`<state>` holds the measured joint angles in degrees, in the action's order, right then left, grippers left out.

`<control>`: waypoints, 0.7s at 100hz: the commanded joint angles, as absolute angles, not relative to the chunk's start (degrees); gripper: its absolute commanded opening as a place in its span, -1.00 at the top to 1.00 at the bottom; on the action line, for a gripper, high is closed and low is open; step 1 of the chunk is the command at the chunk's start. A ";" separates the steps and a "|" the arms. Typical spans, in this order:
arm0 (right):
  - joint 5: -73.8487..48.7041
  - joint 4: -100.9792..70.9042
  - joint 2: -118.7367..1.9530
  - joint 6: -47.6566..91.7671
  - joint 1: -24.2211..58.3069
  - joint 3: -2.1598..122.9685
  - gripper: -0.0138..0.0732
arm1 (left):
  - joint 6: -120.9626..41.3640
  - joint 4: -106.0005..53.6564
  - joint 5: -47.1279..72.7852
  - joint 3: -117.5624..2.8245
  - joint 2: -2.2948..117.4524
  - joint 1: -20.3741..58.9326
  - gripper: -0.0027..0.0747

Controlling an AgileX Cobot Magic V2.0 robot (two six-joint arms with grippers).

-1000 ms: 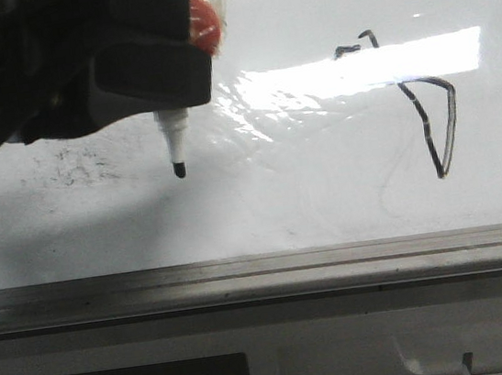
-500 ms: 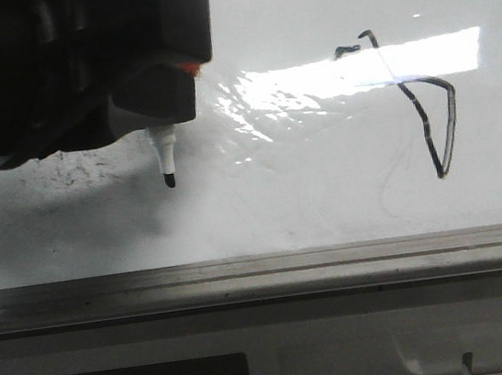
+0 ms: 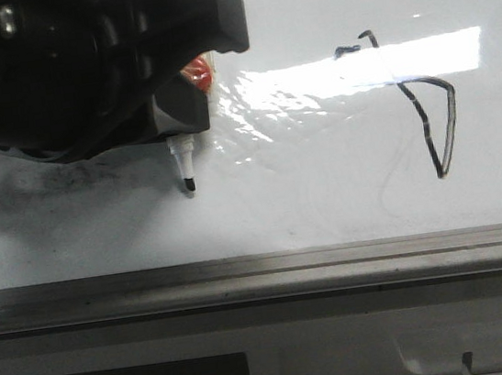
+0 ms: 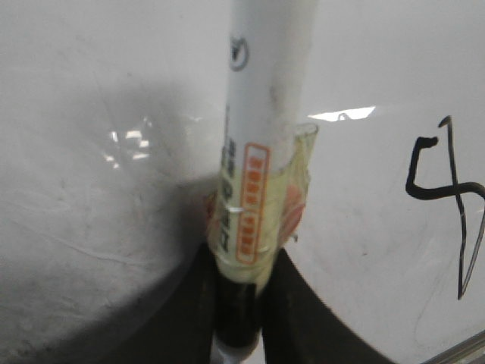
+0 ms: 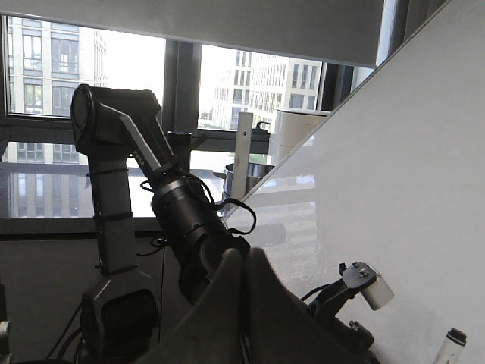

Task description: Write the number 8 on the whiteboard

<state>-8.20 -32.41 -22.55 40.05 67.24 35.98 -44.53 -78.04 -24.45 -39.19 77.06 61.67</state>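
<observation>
One end effector, the left end effector [image 3: 177, 114], is clamping a white marker [image 4: 265, 114] between closed fingers, its black tip [image 3: 190, 187] pointing down at the whiteboard [image 3: 327, 205], well left of the number 8 [image 3: 426, 109]. That thin black, angular, unfinished figure is lying across the bright glare band. Whether the right end effector [image 5: 242, 318] is wide or narrow, I cannot tell.

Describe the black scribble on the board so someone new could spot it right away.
Look at the whiteboard, at the right half of the bright glare band. The number 8 is a thin black angular loop with a small hook on top. Unlike the grey smudges near the left gripper and its marker, it is one crisp line.
</observation>
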 commanded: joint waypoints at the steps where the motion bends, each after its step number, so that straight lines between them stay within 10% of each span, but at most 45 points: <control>1: -4.23 -32.93 -23.05 40.60 66.88 37.90 0.83 | -44.12 -77.30 -25.68 -40.90 76.53 61.48 0.98; 70: -4.23 -32.93 -23.05 40.60 66.88 37.90 0.83 | -44.12 -77.32 -29.29 -40.90 77.91 61.48 0.73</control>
<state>-8.20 -32.41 -22.55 40.05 67.24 35.98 -44.53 -77.93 -24.28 -39.56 78.45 61.78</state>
